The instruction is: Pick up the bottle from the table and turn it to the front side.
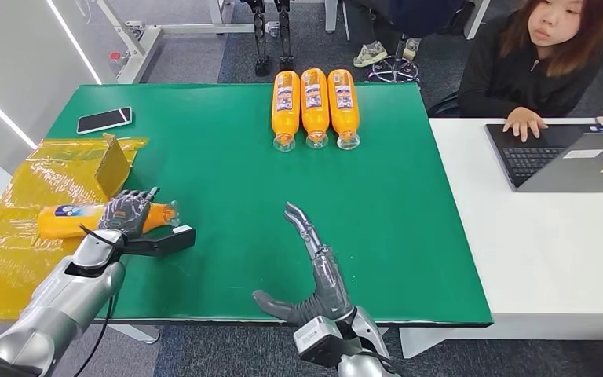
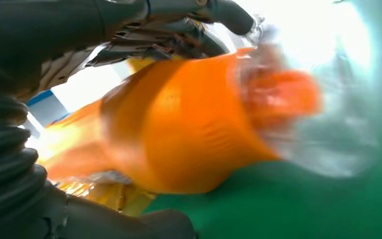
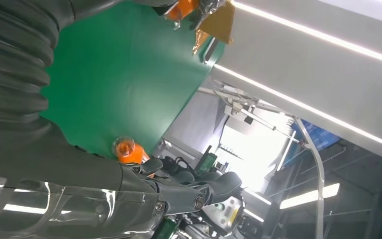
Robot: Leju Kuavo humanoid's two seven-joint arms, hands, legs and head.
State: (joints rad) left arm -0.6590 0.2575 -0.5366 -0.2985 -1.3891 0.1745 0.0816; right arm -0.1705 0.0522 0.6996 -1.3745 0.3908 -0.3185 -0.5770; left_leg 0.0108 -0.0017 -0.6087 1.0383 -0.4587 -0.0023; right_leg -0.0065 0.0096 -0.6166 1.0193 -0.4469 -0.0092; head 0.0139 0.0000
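The bottle is orange and lies on its side at the left edge of the green table, partly on a crinkly yellow sheet. Its clear cap end points right, toward the middle of the table. The left hand is over the bottle, and its fingers are open around the bottle near the cap end. In the left wrist view the bottle looks big and blurry, with dark fingers open around it, so the hand does not seem to be gripping it yet. I cannot tell if the bottle is off the table yet.

So the grab is not done yet. The lift and the turn to the front side are not done yet, I think. A white and blue label shows near the bottle's left end, but I cannot tell which side that is.

The right hand is at the near edge of the table with its fingers spread apart, holding nothing.

Three more orange bottles lie side by side at the far edge. A phone lies at the far left. A person sits at a white table on the right with a laptop.
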